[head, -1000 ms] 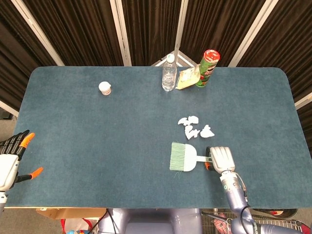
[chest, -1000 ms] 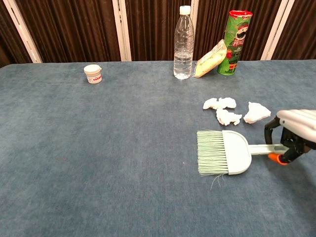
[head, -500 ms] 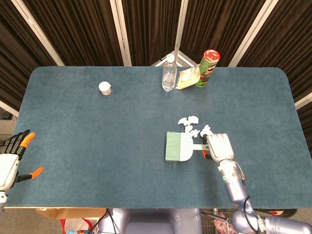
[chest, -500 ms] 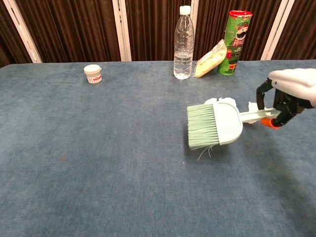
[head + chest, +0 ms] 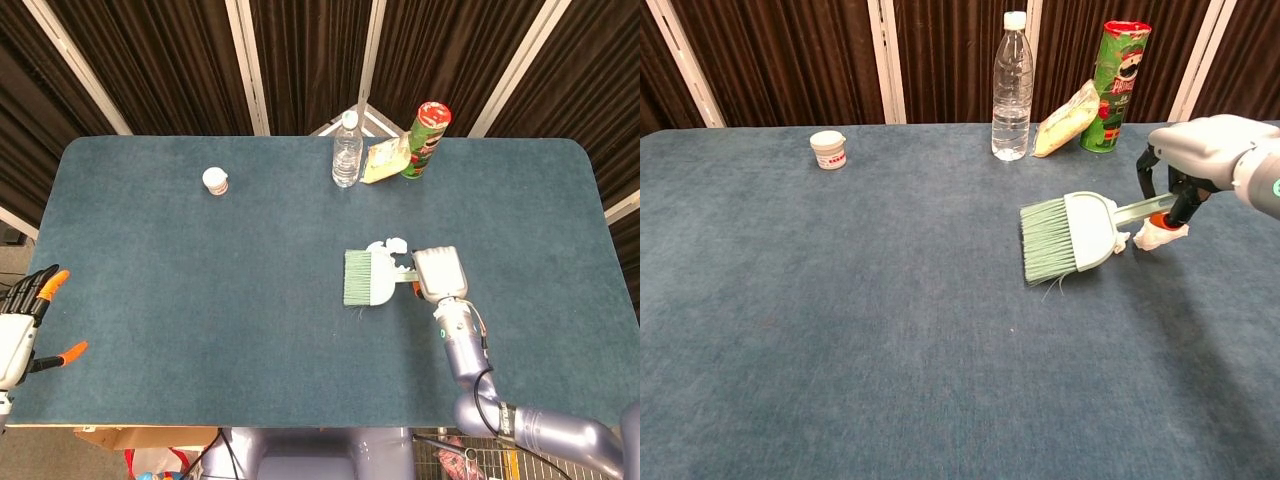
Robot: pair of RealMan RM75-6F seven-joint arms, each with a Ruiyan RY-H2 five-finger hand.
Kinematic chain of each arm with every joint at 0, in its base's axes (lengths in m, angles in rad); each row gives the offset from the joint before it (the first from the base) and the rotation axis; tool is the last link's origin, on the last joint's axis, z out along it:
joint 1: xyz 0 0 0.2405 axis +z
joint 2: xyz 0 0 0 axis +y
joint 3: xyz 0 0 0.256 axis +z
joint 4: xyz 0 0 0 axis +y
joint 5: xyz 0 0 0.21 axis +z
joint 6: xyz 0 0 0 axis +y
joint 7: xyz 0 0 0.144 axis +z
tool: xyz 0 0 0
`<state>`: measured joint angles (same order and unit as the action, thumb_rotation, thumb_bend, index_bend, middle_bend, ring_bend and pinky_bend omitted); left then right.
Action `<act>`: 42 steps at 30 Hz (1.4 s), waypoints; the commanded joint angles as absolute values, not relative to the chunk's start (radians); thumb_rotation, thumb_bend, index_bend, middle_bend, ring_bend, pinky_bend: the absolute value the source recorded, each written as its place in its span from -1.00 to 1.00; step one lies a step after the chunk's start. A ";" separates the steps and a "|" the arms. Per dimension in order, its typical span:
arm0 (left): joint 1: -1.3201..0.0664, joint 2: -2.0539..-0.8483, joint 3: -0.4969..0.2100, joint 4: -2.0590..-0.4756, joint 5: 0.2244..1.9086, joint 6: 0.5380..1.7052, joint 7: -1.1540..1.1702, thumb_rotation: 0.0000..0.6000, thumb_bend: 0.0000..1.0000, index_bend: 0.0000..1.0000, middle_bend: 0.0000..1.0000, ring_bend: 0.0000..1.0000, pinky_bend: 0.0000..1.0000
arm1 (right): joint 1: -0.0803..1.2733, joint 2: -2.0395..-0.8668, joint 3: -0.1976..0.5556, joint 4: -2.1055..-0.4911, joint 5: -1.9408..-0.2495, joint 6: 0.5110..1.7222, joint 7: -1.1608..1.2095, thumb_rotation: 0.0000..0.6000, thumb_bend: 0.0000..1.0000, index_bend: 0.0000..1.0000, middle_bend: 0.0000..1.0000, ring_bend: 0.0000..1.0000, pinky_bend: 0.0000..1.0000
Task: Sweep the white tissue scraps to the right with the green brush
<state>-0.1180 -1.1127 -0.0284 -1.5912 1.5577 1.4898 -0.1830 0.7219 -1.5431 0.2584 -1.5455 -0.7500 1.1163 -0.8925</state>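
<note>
While the left hand (image 5: 20, 325) waits with fingers spread and empty off the table's near-left edge, the right hand (image 5: 1185, 165) holds the green brush (image 5: 1068, 235) by its handle, lifted clear of the blue tabletop (image 5: 200, 290) with the bristles pointing left. Over the past second the brush has risen from the cloth, where it lay flat just in front of the scraps, and travelled away from the robot; it now hangs over the white tissue scraps (image 5: 392, 252), hiding most of them. From the chest camera only 1 scrap (image 5: 1160, 234) shows clearly, under the handle beside the hand. Nothing appears swept yet, so the move reads as positioning, with the bristles probably headed for the scraps' left side before a rightward stroke. Farther back stand a small white jar (image 5: 215, 181), a clear water bottle (image 5: 346, 150), a snack packet (image 5: 383, 160) and a green crisp tube (image 5: 426, 138).
</note>
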 commanded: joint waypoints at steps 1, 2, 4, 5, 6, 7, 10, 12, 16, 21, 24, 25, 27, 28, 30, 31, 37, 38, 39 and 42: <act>-0.120 -1.110 -0.027 -1.593 1.557 1.485 -0.188 1.00 -1.00 -1.00 -1.00 -1.00 -0.97 | 0.752 -1.571 0.251 -1.489 -0.731 1.104 -0.915 1.00 0.21 0.50 1.00 1.00 0.77; -0.120 -1.110 -0.026 -1.593 1.557 1.483 -0.189 1.00 -1.00 -1.00 -1.00 -1.00 -0.97 | 0.759 -1.575 0.250 -1.473 -0.728 1.102 -0.921 1.00 0.21 0.50 1.00 1.00 0.77; -0.122 -1.109 -0.025 -1.594 1.558 1.480 -0.192 1.00 -1.00 -1.00 -1.00 -1.00 -0.97 | 0.770 -1.576 0.247 -1.450 -0.728 1.101 -0.934 1.00 0.21 0.50 1.00 1.00 0.77; -0.122 -1.108 -0.025 -1.595 1.559 1.479 -0.193 1.00 -1.00 -1.00 -1.00 -1.00 -0.97 | 0.774 -1.576 0.246 -1.439 -0.727 1.102 -0.940 1.00 0.21 0.50 1.00 1.00 0.77; -0.122 -1.108 -0.024 -1.595 1.559 1.478 -0.194 1.00 -1.00 -1.00 -1.00 -1.00 -0.97 | 0.776 -1.575 0.244 -1.430 -0.725 1.102 -0.945 1.00 0.21 0.50 1.00 1.00 0.77; -0.123 -1.107 -0.025 -1.595 1.558 1.478 -0.195 1.00 -1.00 -1.00 -1.00 -1.00 -0.97 | 0.778 -1.570 0.240 -1.417 -0.719 1.104 -0.956 1.00 0.21 0.50 1.00 1.00 0.77; -0.123 -1.106 -0.026 -1.596 1.556 1.477 -0.200 1.00 -1.00 -1.00 -1.00 -1.00 -0.97 | 0.780 -1.548 0.225 -1.401 -0.710 1.111 -0.988 1.00 0.22 0.50 1.00 1.00 0.77; -0.122 -1.104 -0.025 -1.597 1.556 1.478 -0.203 1.00 -1.00 -1.00 -1.00 -1.00 -0.97 | 0.777 -1.525 0.211 -1.393 -0.714 1.123 -1.012 1.00 0.22 0.50 1.00 1.00 0.77; -0.121 -1.103 -0.023 -1.600 1.562 1.483 -0.205 1.00 -1.00 -1.00 -1.00 -1.00 -0.97 | 0.766 -1.475 0.196 -1.398 -0.714 1.145 -1.039 1.00 0.22 0.50 1.00 1.00 0.77; -0.121 -1.103 -0.022 -1.605 1.566 1.485 -0.201 1.00 -1.00 -1.00 -1.00 -1.00 -0.97 | 0.750 -1.394 0.180 -1.424 -0.710 1.178 -1.076 1.00 0.22 0.50 1.00 1.00 0.77; -0.121 -1.104 -0.022 -1.608 1.566 1.484 -0.197 1.00 -1.00 -1.00 -1.00 -1.00 -0.97 | 0.739 -1.353 0.174 -1.443 -0.702 1.199 -1.096 1.00 0.22 0.50 1.00 1.00 0.77; -0.122 -1.104 -0.022 -1.608 1.566 1.483 -0.196 1.00 -1.00 -1.00 -1.00 -1.00 -0.97 | 0.738 -1.341 0.172 -1.450 -0.704 1.207 -1.103 1.00 0.22 0.50 1.00 1.00 0.77; -0.122 -1.105 -0.022 -1.610 1.565 1.482 -0.193 1.00 -1.00 -1.00 -1.00 -1.00 -0.97 | 0.738 -1.320 0.173 -1.465 -0.707 1.215 -1.111 1.00 0.22 0.50 1.00 1.00 0.77; -0.123 -1.105 -0.021 -1.610 1.566 1.481 -0.192 1.00 -1.00 -1.00 -1.00 -1.00 -0.97 | 0.738 -1.307 0.178 -1.479 -0.708 1.220 -1.108 1.00 0.22 0.50 1.00 1.00 0.77; -0.125 -1.107 -0.020 -1.612 1.566 1.478 -0.187 1.00 -1.00 -1.00 -1.00 -1.00 -0.97 | 0.739 -1.278 0.200 -1.532 -0.705 1.231 -1.091 1.00 0.22 0.50 1.00 1.00 0.77; -0.126 -1.107 -0.020 -1.613 1.567 1.476 -0.185 1.00 -1.00 -1.00 -1.00 -1.00 -0.97 | 0.742 -1.271 0.209 -1.550 -0.703 1.236 -1.088 1.00 0.22 0.50 1.00 1.00 0.77; -0.129 -1.110 -0.020 -1.618 1.569 1.474 -0.174 1.00 -1.00 -1.00 -1.00 -1.00 -0.97 | 0.788 -1.262 0.263 -1.668 -0.691 1.263 -1.100 1.00 0.22 0.50 1.00 1.00 0.77; -0.130 -1.110 -0.021 -1.618 1.569 1.473 -0.174 1.00 -1.00 -1.00 -1.00 -1.00 -0.97 | 0.800 -1.266 0.267 -1.684 -0.693 1.266 -1.113 1.00 0.22 0.50 1.00 1.00 0.77; -0.130 -1.110 -0.021 -1.617 1.568 1.473 -0.175 1.00 -1.00 -1.00 -1.00 -1.00 -0.97 | 0.811 -1.273 0.267 -1.697 -0.692 1.270 -1.126 1.00 0.22 0.50 1.00 1.00 0.77; -0.131 -1.109 -0.021 -1.615 1.566 1.469 -0.182 1.00 -1.00 -1.00 -1.00 -1.00 -0.97 | 0.838 -1.302 0.270 -1.719 -0.682 1.275 -1.151 1.00 0.22 0.50 1.00 1.00 0.77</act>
<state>-0.1310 -1.1096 -0.0208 -1.6155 1.5668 1.4700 -0.1805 0.8243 -1.2862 0.2649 -1.7071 -0.6887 1.2694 -1.1368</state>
